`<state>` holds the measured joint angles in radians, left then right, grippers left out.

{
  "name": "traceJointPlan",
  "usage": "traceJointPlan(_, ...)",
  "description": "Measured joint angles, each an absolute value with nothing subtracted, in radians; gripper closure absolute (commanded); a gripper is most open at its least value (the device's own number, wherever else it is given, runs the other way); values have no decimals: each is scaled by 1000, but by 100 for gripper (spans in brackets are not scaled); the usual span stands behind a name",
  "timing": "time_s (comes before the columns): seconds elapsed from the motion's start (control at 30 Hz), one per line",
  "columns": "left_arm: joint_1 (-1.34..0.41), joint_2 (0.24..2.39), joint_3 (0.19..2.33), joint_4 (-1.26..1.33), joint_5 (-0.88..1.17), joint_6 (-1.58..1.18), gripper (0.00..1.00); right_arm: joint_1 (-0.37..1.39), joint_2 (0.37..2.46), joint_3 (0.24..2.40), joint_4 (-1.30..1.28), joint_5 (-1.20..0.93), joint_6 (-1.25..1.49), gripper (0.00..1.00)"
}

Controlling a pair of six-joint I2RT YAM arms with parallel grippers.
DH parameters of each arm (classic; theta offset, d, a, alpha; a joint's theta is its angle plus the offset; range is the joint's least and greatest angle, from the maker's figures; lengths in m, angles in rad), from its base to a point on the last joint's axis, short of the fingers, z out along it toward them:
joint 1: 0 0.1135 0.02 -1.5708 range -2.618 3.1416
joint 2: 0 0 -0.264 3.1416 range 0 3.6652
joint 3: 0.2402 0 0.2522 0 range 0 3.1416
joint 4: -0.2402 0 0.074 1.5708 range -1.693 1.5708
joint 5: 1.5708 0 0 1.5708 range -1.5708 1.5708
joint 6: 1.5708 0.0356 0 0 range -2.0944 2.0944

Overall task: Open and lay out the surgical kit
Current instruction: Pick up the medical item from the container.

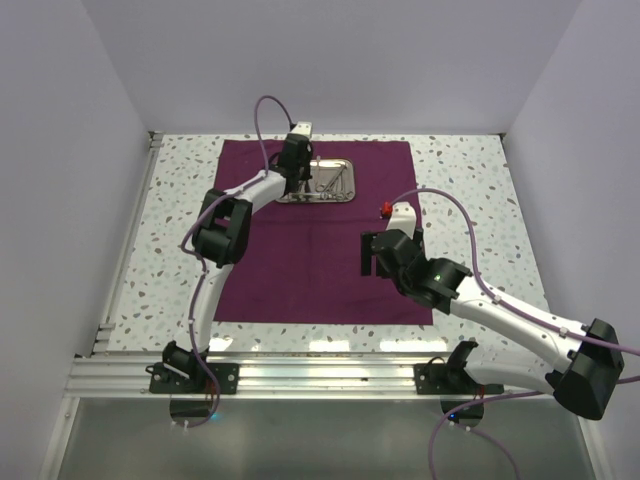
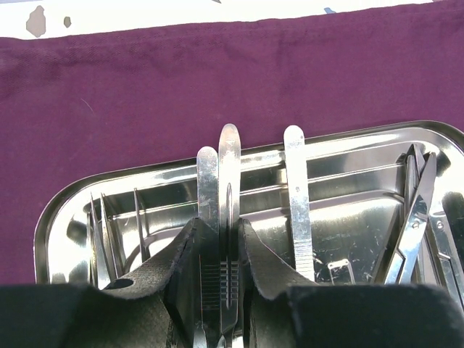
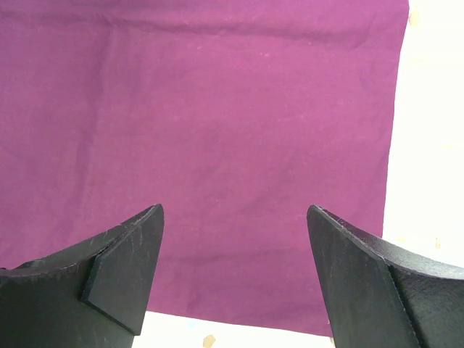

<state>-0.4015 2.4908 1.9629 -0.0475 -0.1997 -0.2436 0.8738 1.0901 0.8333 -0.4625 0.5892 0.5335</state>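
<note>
The dark purple cloth [image 1: 300,260] lies spread flat on the table. The shiny steel tray [image 1: 340,195] sits on its far middle part. My left gripper [image 1: 296,172] is down in the tray's left part. In the left wrist view the left gripper [image 2: 225,250] is shut on a slim flat silver instrument [image 2: 229,163], with a second one [image 2: 207,181] pressed beside it. A third flat handle [image 2: 296,188], tweezers [image 2: 101,235] and scissors [image 2: 417,214] lie loose in the tray [image 2: 348,148]. My right gripper [image 1: 383,256] is open and empty over the cloth [image 3: 217,109].
A small red thing [image 1: 384,209] is a fitting on the right arm's wrist. The speckled table [image 1: 470,190] shows around the cloth. In the right wrist view the cloth's edges lie close below and to the right, with pale table [image 3: 428,145] beyond.
</note>
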Motion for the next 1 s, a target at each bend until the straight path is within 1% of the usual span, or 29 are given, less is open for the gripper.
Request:
traceJointPlan(0.07,-402,2493,1967,-49,-202,-244,100,873,1090,828,-463,589,533,17)
traceJointPlan(0.77,-402,2500,2007,-99,-239,-250,100,869,1093,826,-462,593,534,18)
traceJointPlan(1.0,-402,2469,2006,-98,-236,-252,100,869,1093,826,-461,593,534,18)
